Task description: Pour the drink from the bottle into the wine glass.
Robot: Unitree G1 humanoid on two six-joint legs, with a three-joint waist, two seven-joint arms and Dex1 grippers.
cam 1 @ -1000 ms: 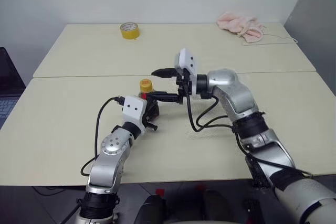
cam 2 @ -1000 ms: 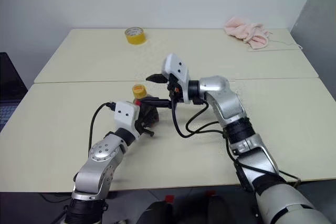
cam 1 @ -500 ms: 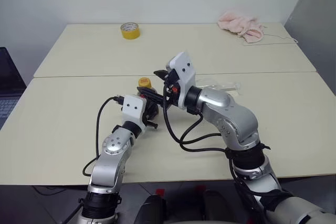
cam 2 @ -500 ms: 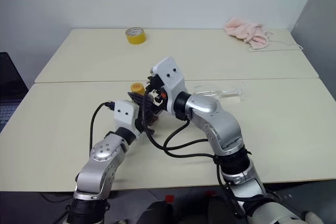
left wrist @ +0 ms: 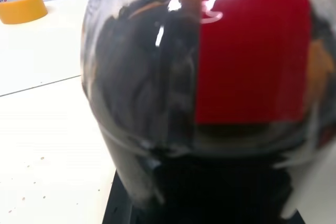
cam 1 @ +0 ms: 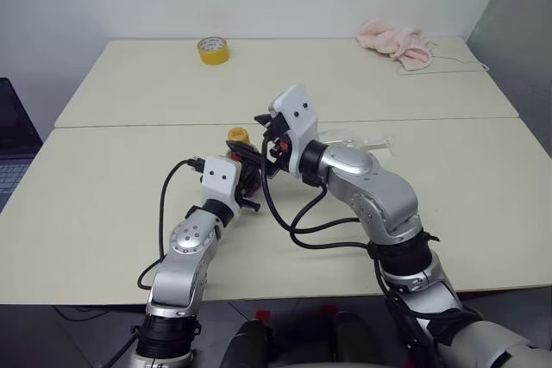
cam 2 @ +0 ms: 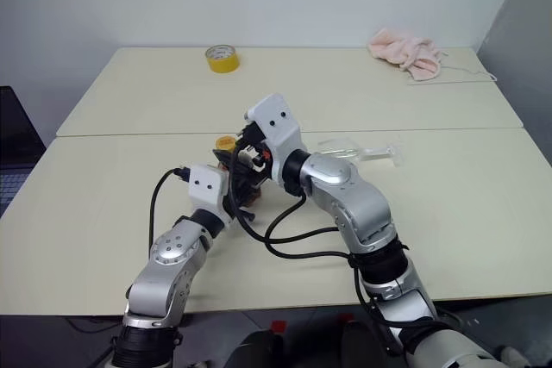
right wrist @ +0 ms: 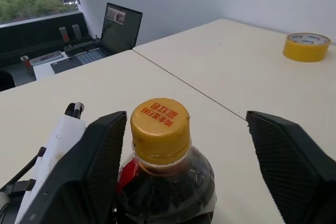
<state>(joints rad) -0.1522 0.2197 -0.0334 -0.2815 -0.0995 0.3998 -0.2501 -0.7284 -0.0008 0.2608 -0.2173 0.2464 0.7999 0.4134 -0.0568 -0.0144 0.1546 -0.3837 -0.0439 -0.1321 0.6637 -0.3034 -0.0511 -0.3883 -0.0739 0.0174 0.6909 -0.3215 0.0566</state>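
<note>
The bottle (cam 1: 239,138) stands upright on the near table, yellow cap (right wrist: 160,124) on, with the dark drink (left wrist: 142,77) and a red label (left wrist: 252,51) filling its body. My left gripper (cam 1: 247,180) is shut on the bottle's body from the near side. My right gripper (right wrist: 185,118) is open and reaches in level from the right, one black finger (right wrist: 100,156) close beside the cap and the other (right wrist: 289,161) well apart from it. The wine glass (cam 2: 358,151) lies on its side on the table behind my right arm.
A yellow tape roll (cam 1: 213,49) sits at the far left of the back table and a pink cloth (cam 1: 397,42) at its far right. A laptop (right wrist: 121,22) stands off the table's left side. A seam runs between the two tables.
My right arm has folded and swung left, bringing its open gripper around the bottle's cap, and its fingers have narrowed a little. The lying wine glass has come into view. My left gripper stayed put.
</note>
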